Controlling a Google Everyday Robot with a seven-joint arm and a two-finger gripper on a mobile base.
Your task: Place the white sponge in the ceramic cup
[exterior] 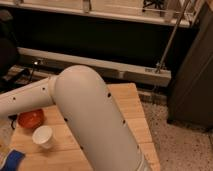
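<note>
The white sponge (11, 161), a bright blue flat pad, lies at the bottom left corner of the wooden table (131, 107), partly cut off by the frame edge. The ceramic cup (43, 136), small, white and round, stands upright just right of and above the sponge. My white arm (90, 115) fills the middle of the view and stretches to the left edge, above the cup. The gripper is out of view past the left edge.
A red-orange bowl (31, 119) sits just behind the cup. A dark cabinet (192, 75) stands on the right past the speckled floor. A slanted metal pole (171, 42) and a long white rail (100, 65) run behind the table.
</note>
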